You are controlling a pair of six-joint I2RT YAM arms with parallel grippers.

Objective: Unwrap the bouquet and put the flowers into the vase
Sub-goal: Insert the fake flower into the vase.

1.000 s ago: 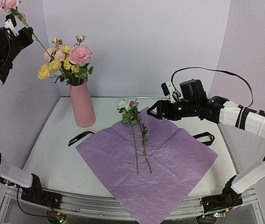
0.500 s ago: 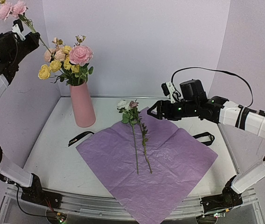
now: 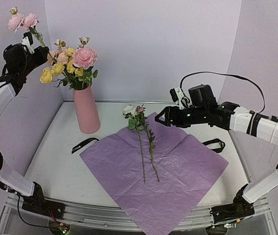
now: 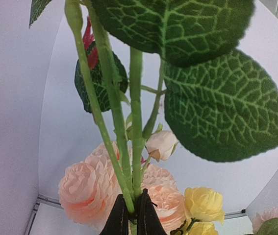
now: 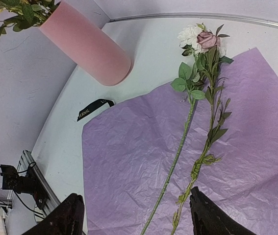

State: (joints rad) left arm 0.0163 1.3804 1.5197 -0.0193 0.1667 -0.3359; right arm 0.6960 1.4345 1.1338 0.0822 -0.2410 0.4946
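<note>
High at the upper left, my left gripper (image 3: 31, 41) is shut on the green stems (image 4: 134, 122) of a small pink flower sprig (image 3: 22, 20), which it holds up just left of the blooms standing in the vase. The tall pink vase (image 3: 86, 110) holds pink and yellow flowers (image 3: 73, 61), also seen below the held stems as pink and yellow blooms (image 4: 95, 186). Two more flowers (image 3: 139, 128) lie on the opened purple paper sheet (image 3: 178, 171). My right gripper (image 3: 162, 116) hovers open above the sheet's far corner, and its view shows these flowers (image 5: 193, 117) with nothing between its fingers.
A black ribbon (image 3: 84, 144) lies on the white table left of the sheet; the right wrist view shows the same ribbon (image 5: 93, 108). A second black loop (image 3: 214, 143) lies at the sheet's right edge. Lilac walls close in on the left, back and right.
My left gripper has come down and to the right with the pink sprig, closer to the blooms in the vase. The right arm has not moved.
</note>
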